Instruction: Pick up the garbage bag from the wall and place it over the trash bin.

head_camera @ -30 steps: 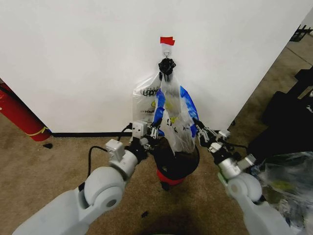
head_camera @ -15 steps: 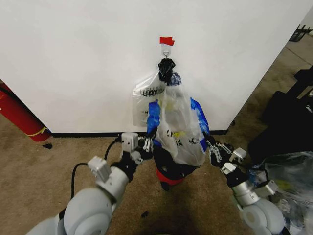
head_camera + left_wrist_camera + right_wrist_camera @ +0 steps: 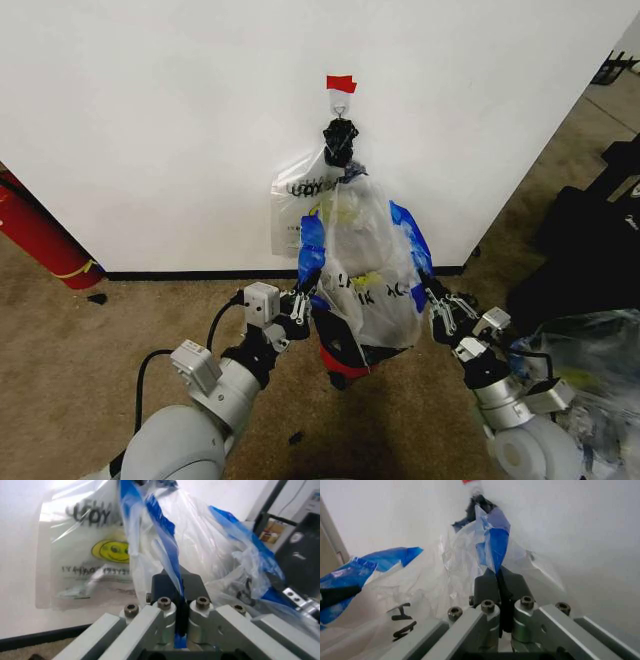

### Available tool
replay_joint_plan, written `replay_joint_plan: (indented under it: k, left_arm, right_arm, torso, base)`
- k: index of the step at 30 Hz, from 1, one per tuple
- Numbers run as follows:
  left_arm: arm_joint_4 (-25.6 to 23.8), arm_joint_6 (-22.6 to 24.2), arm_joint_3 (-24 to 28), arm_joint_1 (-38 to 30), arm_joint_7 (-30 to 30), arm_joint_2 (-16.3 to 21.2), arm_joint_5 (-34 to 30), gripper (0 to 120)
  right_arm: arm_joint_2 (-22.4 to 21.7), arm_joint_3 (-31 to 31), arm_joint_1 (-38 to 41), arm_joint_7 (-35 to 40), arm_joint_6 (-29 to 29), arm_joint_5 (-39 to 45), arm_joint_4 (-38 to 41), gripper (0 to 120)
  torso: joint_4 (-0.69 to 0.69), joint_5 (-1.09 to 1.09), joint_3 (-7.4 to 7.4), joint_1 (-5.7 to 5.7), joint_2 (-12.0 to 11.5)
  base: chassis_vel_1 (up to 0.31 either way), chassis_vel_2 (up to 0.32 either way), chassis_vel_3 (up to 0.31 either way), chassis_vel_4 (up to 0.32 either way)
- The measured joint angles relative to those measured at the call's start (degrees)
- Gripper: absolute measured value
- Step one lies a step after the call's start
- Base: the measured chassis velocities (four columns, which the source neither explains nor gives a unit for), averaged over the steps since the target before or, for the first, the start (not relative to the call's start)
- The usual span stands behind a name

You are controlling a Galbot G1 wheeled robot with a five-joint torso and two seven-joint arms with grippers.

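Garbage bag (image 3: 367, 265) stretched between left claw (image 3: 297, 306), right claw (image 3: 437, 312), both clamped.

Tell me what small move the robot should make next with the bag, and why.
Probably spread the bag's mouth a little wider. The left gripper and right gripper each pinch a blue edge of the garbage bag, which hangs above the trash bin but is not yet over its rim.

Legible letters on both bags (image 3: 300, 205).

A lab-like workroom: bare white wall (image 3: 150, 120), worn brown carpet (image 3: 90, 350), black equipment cases (image 3: 590, 240) stacked alongside.
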Motion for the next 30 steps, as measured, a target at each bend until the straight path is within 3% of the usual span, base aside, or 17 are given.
replay_joint_plan:
  k: [9,25,30]
  left_arm:
    - [12.50,-2.56,4.95,-5.40,0.90,-7.02,5.25,0]
    - [16.82,-4.48,2.89,-4.85,0.80,-6.77,4.86,0]
    - [20.15,-5.32,3.79,-5.03,0.50,-8.75,5.00,0]
  right_arm:
    - [2.94,-3.27,5.64,2.52,-0.46,-1.07,-7.14,0]
    - [8.51,-8.70,7.52,3.37,-0.60,0.76,-10.17,0]
    - [9.86,-9.32,9.26,3.97,-0.25,1.00,-14.59,0]
  torso:
    - [-0.01,0.00,0.01,0.00,0.00]
    - [-0.01,-0.01,0.00,0.00,0.00]
    - [-0.01,0.00,0.00,0.00,0.00]
  base:
    - [0.000,0.000,0.000,0.000]
    - [0.000,0.000,0.000,0.000]
    - [0.000,0.000,0.000,0.000]
